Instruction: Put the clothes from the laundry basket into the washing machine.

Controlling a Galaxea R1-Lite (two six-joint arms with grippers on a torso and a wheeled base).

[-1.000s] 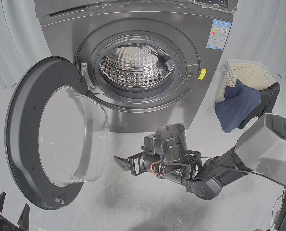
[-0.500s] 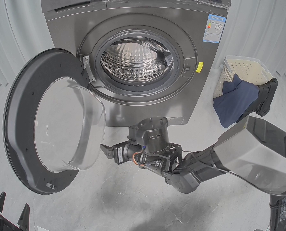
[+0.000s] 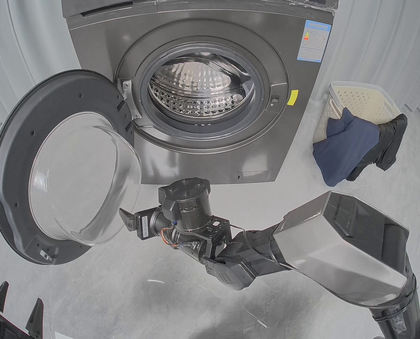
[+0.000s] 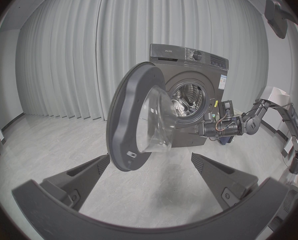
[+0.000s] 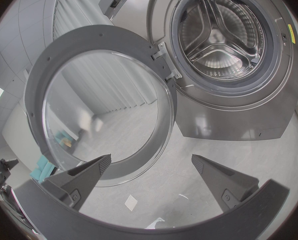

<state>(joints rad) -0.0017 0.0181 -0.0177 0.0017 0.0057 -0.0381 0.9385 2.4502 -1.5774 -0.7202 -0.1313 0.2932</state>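
Observation:
The grey washing machine [image 3: 210,29] stands with its round door [image 3: 17,133] swung wide to the left, and its steel drum [image 3: 200,90] holds nothing. To the machine's right, a white laundry basket [image 3: 360,97] has a navy cloth [image 3: 346,151] and a black cloth [image 3: 388,142] draped over its front rim. My right gripper [image 3: 126,218] is open and held low in front of the machine, its tips close to the door's glass bowl; the right wrist view has the door [image 5: 35,84] just beyond the open fingers [image 5: 88,174]. My left gripper [image 3: 20,295] is open, low at the near left.
Pale curtains [image 3: 12,34] hang behind and beside the machine. The grey floor [image 3: 125,288] in front of it is bare, with small white scraps [image 5: 131,202] lying on it. The open door takes up the space left of the machine.
The head camera shifted, so the whole scene sits differently. My right gripper moved left toward the door, and the door swung wider open. The left gripper has not moved.

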